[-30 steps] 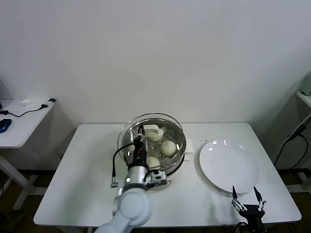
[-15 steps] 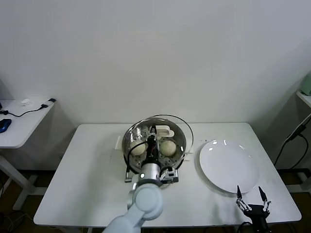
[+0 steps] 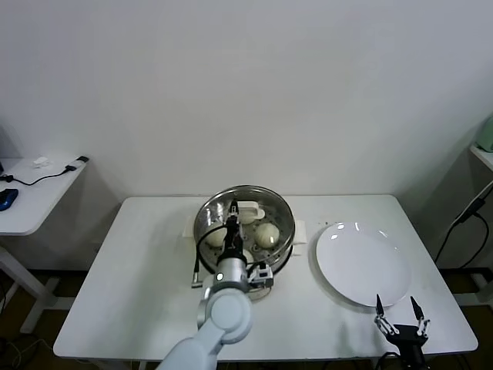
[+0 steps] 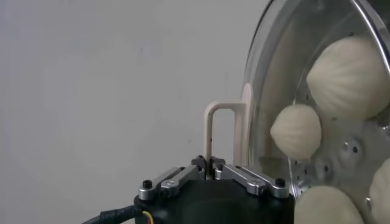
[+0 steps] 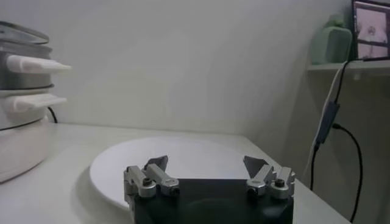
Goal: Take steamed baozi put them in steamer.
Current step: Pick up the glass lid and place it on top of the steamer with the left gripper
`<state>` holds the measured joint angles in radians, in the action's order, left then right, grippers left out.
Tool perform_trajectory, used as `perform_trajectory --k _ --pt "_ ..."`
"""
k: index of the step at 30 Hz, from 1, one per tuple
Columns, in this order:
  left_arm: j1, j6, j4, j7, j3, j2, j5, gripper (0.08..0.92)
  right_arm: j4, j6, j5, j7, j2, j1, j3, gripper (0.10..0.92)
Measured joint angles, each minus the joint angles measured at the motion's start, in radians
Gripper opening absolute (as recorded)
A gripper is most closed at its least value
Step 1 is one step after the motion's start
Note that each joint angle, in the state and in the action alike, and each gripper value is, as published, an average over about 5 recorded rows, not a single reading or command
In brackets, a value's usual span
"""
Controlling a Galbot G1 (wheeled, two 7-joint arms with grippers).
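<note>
White plate (image 3: 362,266) lay bare near the table's (image 3: 139,270) right edge, with no bun on it. The right gripper (image 3: 400,321) sat parked just in front of it, fingers spread wide and holding nothing.

Farther in, the left gripper (image 4: 211,168) had its fingers pinched shut on the white handle (image 4: 220,131) of the glass lid (image 3: 244,212). A second earlier that lid hung tilted and off-centre over the steamer (image 3: 245,231), and half a second earlier it was shifted toward the plate; now it sat squarely over the pot's rim. The steamed baozi (image 4: 348,76) lay inside on the perforated tray, seen through the glass. At least four showed from the left wrist, though whether the lid rested fully on the rim I could not tell.

With the buns in the pot and the plate empty, the loading looked finished, and only letting go of the handle seemed left.
</note>
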<state>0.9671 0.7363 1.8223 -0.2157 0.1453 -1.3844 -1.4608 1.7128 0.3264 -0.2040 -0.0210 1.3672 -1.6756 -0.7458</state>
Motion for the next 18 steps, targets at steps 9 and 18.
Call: perform_trajectory --k 9,18 --pt "0.014 -0.001 -0.006 0.001 -0.005 -0.008 -0.016 0.138 -0.008 0.007 0.001 -0.002 0.001 0.006 0.001 0.823" --pt "0.017 -0.002 -0.032 0.021 -0.026 -0.011 -0.018 0.138 -0.011 0.016 0.002 -0.004 0.002 0.008 0.001 0.823"
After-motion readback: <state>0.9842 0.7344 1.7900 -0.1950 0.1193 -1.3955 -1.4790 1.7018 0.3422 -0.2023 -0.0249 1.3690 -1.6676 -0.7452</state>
